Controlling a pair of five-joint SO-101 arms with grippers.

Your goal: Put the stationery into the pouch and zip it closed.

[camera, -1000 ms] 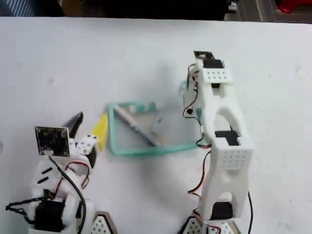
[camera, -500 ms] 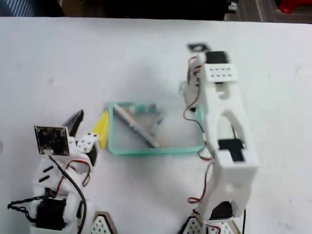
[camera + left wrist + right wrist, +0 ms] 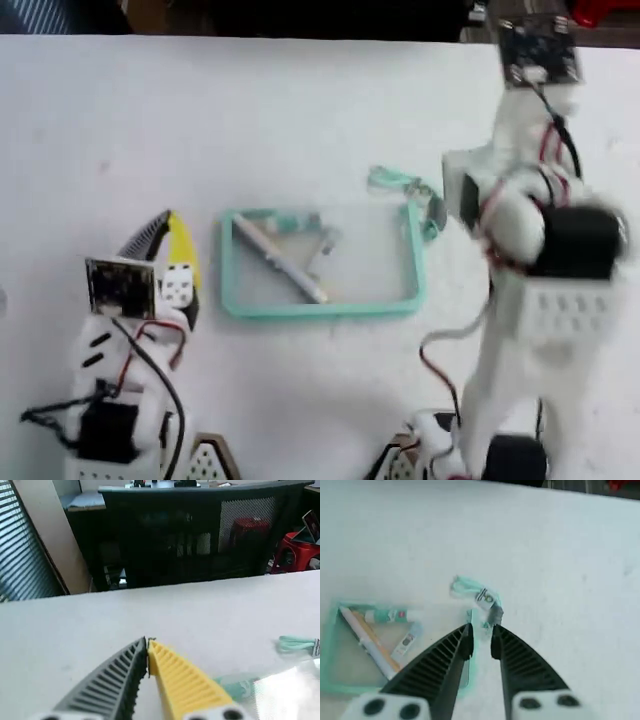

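Observation:
A clear pouch with a teal border [image 3: 415, 262] lies flat in the middle of the table. Inside it are a long white pen [image 3: 278, 262] lying diagonally and two shorter pieces of stationery [image 3: 322, 243]. The pouch's teal zip cord with its tag [image 3: 400, 185] trails off the far right corner. My left gripper [image 3: 167, 222] is shut, empty, just off the pouch's left edge [image 3: 235, 686]. My right gripper [image 3: 480, 631] hangs high over the zip cord [image 3: 487, 602], narrowly open, holding nothing. The pouch with the stationery [image 3: 372, 640] lies beside it.
The raised right arm [image 3: 545, 240] stands over the table's right side. The left arm's base [image 3: 110, 430] is at the front left. Bare white table [image 3: 250, 110] stretches behind the pouch to the dark far edge.
The right arm has lifted off the pouch's right end and swung back to the right. The left gripper has shut and drawn slightly away from the pouch. The pouch still lies in the same place.

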